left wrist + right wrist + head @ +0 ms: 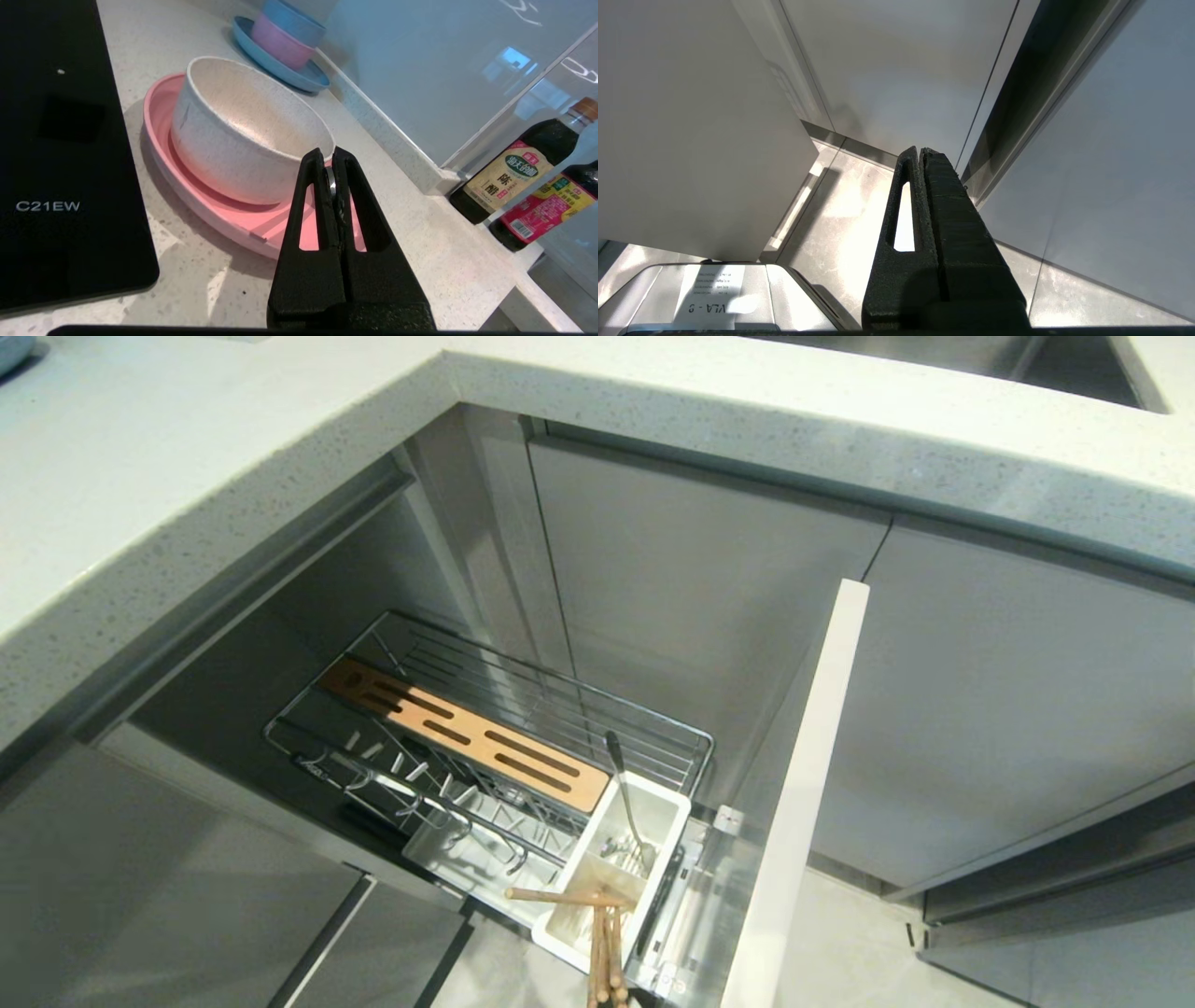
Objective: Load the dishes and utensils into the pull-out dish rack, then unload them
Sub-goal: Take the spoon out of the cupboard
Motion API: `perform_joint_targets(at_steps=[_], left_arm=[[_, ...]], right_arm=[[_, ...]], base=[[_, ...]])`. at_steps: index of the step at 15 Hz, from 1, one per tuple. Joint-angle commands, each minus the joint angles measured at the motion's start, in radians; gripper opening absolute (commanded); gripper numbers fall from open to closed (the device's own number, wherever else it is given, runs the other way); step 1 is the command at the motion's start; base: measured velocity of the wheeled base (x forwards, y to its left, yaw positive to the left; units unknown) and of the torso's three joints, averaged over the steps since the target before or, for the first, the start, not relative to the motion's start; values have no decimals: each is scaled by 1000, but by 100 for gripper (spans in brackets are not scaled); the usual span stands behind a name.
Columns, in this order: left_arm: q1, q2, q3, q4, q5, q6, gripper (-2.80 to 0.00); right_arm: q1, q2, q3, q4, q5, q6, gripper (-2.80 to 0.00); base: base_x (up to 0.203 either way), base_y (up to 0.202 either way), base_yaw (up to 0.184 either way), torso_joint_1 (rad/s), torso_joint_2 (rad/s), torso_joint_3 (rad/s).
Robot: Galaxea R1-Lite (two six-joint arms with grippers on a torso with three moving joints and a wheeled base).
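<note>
The pull-out dish rack (597, 714) stands drawn out under the counter, with its wooden strip (467, 733) and white tub (667, 821). The metal spoon (624, 793) and the wooden chopsticks (602, 952) stand in the tub, and one stick lies across its rim. The plate prongs hold no dishes. On the counter, the cream bowl (233, 130) sits on the pink plate (205, 210). My left gripper (329, 150) is shut just above the plate, its tips beside the bowl's rim. My right gripper (920, 149) is shut and parked low, pointing at the floor.
A black hob (56, 163) lies next to the pink plate. Behind it, small pink and blue bowls sit stacked on a blue plate (299, 77). Two dark sauce bottles (514, 172) stand by the glass backsplash. The rack's pale front (803, 784) juts out.
</note>
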Motion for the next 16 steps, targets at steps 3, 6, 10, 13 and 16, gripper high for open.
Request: perform_joint_targets(at_steps=[3,6,10,13,16], left_arm=[[0,-3,7,46,2,-9,-280],[1,-3,7,73,2,-8,-280],[3,-14,-7,68,8,-8,-280],[5,-20,-5,77,9,1,-280],[7,-22,-6,74,9,-6,0]], right_arm=[[0,0,2,0,0,0,-280],[0,0,2,0,0,0,-280],[0,0,2,0,0,0,-280],[0,0,2,0,0,0,-280],[0,0,2,0,0,0,-280]], base=[[0,0,0,0,0,0],[0,0,0,0,0,0],[0,0,0,0,0,0],[0,0,0,0,0,0],[0,0,0,0,0,0]])
